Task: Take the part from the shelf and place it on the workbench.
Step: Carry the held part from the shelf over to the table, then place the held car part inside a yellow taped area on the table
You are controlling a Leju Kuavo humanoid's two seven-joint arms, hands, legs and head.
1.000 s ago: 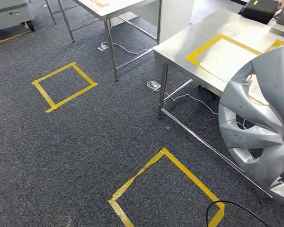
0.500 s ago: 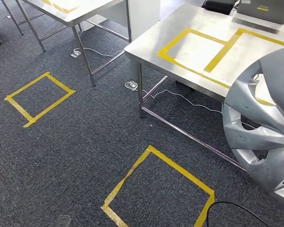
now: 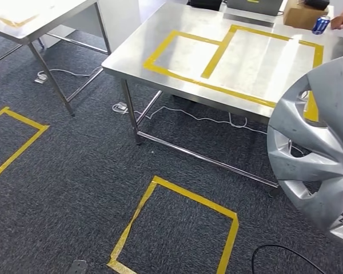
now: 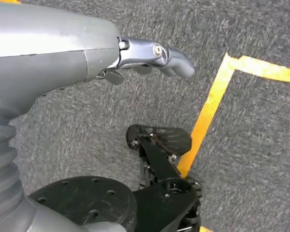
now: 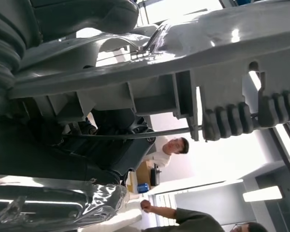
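The part is a silver hubcap [image 3: 316, 154], held upright at the right edge of the head view, in front of the workbench's near right corner. My right hand [image 5: 107, 145] grips it from behind; its dark fingers lie against the hubcap's ribbed grey back [image 5: 209, 58] in the right wrist view. The steel workbench [image 3: 247, 63] stands ahead, its top marked with yellow tape rectangles. My left hand [image 4: 151, 53] hangs over the carpet with fingers stretched out, holding nothing.
A yellow tape square [image 3: 174, 228] marks the carpet before the workbench, another [image 3: 14, 137] lies at the left. A second steel table [image 3: 31, 17] stands far left. A cardboard box [image 3: 303, 14], a blue can [image 3: 320, 24] and a person's hand [image 3: 340, 21] are at the bench's far edge. Cables run under it.
The whole view has swung right: the workbench has come from the upper right to the middle of the picture. The hubcap keeps its place at the right edge.
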